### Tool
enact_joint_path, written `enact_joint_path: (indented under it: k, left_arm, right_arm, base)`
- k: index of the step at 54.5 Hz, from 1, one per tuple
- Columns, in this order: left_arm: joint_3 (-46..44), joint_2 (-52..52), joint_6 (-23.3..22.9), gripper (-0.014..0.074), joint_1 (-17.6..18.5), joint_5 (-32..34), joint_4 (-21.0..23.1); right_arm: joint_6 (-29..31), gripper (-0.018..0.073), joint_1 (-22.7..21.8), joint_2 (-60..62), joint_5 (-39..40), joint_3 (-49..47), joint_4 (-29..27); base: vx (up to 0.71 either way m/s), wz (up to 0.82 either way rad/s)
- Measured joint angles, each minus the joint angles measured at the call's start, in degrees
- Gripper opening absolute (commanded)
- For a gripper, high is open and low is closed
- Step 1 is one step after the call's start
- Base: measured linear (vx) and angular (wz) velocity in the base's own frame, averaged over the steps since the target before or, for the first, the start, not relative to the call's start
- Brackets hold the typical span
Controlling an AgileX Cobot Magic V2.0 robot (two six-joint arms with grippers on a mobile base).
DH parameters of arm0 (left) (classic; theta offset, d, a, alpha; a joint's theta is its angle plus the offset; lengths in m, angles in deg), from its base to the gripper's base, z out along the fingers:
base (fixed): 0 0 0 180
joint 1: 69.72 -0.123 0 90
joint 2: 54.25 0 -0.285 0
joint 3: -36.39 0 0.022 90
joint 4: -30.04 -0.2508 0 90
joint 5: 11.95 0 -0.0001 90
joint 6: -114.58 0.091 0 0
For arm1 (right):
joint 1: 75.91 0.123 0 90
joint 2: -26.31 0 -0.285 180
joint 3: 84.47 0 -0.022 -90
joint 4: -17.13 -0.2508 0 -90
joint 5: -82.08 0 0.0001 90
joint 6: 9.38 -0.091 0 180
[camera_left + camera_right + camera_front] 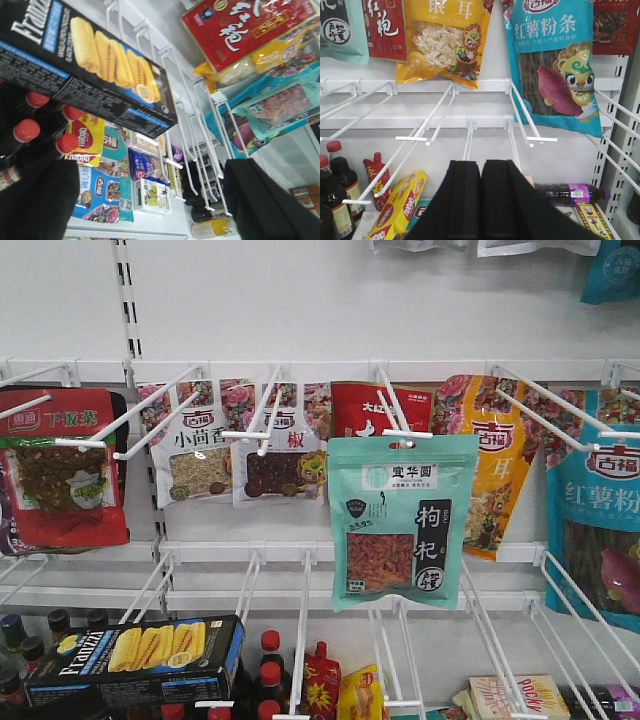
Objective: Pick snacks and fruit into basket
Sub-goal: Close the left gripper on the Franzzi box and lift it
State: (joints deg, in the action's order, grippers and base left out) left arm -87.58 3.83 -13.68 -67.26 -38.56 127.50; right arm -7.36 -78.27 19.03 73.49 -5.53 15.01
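The mint-green pouch (403, 520) with its window of red berries hangs from a white hook at the shelf's middle; it also shows at the right of the left wrist view (280, 106). The black-and-blue biscuit box (135, 655) lies tilted at the lower left above dark bottles, and fills the upper left of the left wrist view (95, 65). My left gripper (150, 200) is open, its fingers wide apart below the box and holding nothing. My right gripper (481, 172) is shut, pads together, empty, pointing at the lower hooks. The fruit and the basket are out of view.
A red pouch (62, 475), an orange-yellow pouch (445, 40) and a blue pouch (555, 65) hang on the upper row. Long white wire hooks (260, 585) jut forward. Red-capped dark bottles (25, 131) and a yellow box (400, 205) stand on the bottom shelf.
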Motion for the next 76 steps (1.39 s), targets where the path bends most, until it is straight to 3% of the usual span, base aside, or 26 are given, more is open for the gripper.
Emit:
enact_joint_path:
  k: [25,40,76]
  left_arm:
    - [-5.5,8.8,-3.7,0.0614,0.0,0.3,0.2]
    - [-6.3,10.8,-3.2,0.0607,0.0,0.2,0.2]
    - [-7.2,10.8,8.1,0.0593,0.0,-0.1,0.2]
  right_arm:
    - [0.0,-0.0008,0.0,0.0,0.0,0.0,0.0]
    - [0.0,-0.0008,0.0,0.0,0.0,0.0,0.0]
    - [0.0,-0.0008,0.0,0.0,0.0,0.0,0.0]
  base:
    - [0.0,0.0]
    - [0.0,0.0]
    - [0.0,0.0]
